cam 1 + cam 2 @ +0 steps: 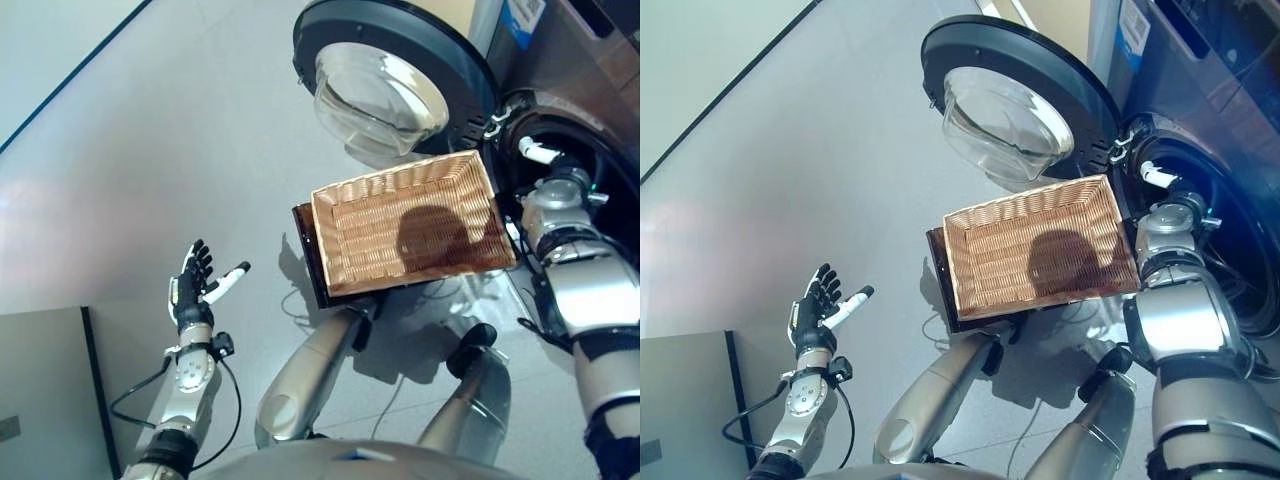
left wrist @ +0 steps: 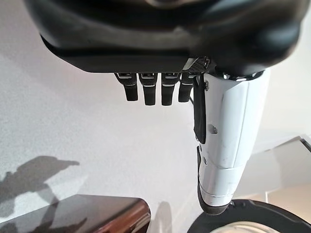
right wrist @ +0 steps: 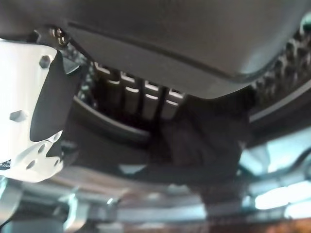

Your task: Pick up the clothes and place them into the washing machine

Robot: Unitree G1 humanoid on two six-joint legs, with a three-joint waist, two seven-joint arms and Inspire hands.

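One dark garment [image 3: 204,141] shows in the right wrist view, lying past the fingers [image 3: 146,99] of the right hand [image 1: 540,152] at the lip of the drum, a dim bundle whose outline is hard to make out. Whether those fingers curl on the cloth or hang loose over it cannot be told; only their row and the white-covered thumb [image 3: 26,121] show. In the head views the right hand reaches into the dark round opening of the single washing machine [image 1: 1240,130], with just the white thumb tip visible at the rim.

The machine's one door [image 1: 385,85] stands swung wide to the left of the opening, its glass bowl facing up. Just beside the opening sits one wicker basket [image 1: 410,225], rectangular, nothing in it but a shadow, resting on a dark brown stand [image 1: 305,255] that peeks out at its left edge.

The left hand [image 1: 192,285] is well apart from all this, held out over the grey floor [image 1: 150,150], fingers straight and spread, thumb standing off to the side, holding nothing.
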